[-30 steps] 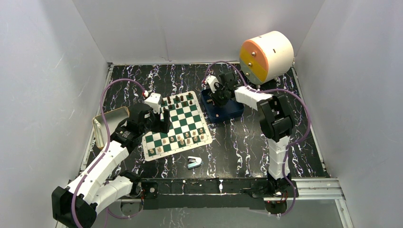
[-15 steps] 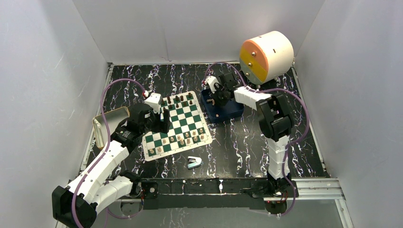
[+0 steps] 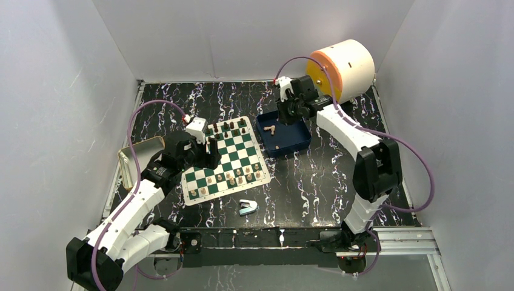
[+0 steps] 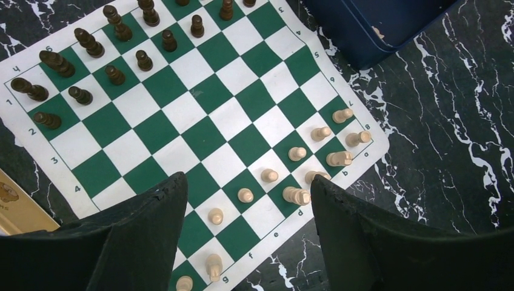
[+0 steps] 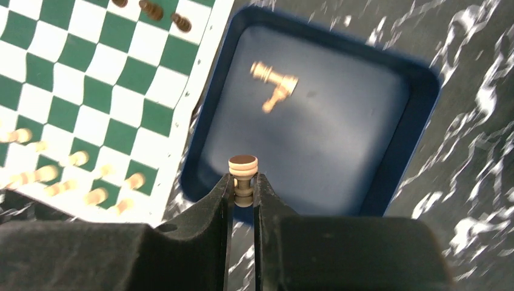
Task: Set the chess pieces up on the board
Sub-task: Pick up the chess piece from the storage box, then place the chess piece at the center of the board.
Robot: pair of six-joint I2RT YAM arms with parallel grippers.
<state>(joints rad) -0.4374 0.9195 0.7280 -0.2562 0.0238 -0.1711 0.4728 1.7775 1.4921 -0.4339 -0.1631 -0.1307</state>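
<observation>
Top view: green-and-white checkered board mat (image 3: 233,154) on a black marbled tabletop (image 3: 315,182), white walls around. Dark blue rectangular tray (image 3: 297,142) just beside it; light-blue stapler (image 3: 247,207) near.
Left wrist: left gripper (image 4: 246,182) spread wide over the board's tan wooden pieces (image 4: 297,153); dark pieces (image 4: 112,74) opposite.
Right wrist: right gripper (image 5: 243,185) pinching a tan pawn (image 5: 243,165) above the tray.

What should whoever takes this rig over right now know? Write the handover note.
Grippers: the left gripper is open and empty over the board. The right gripper is shut on a light piece above the blue tray.
Done: dark pieces stand in two rows along one edge of the board. Most light pieces stand along the opposite edge.
Left: place the held piece, then the three loose pieces lying in the tray.
</observation>
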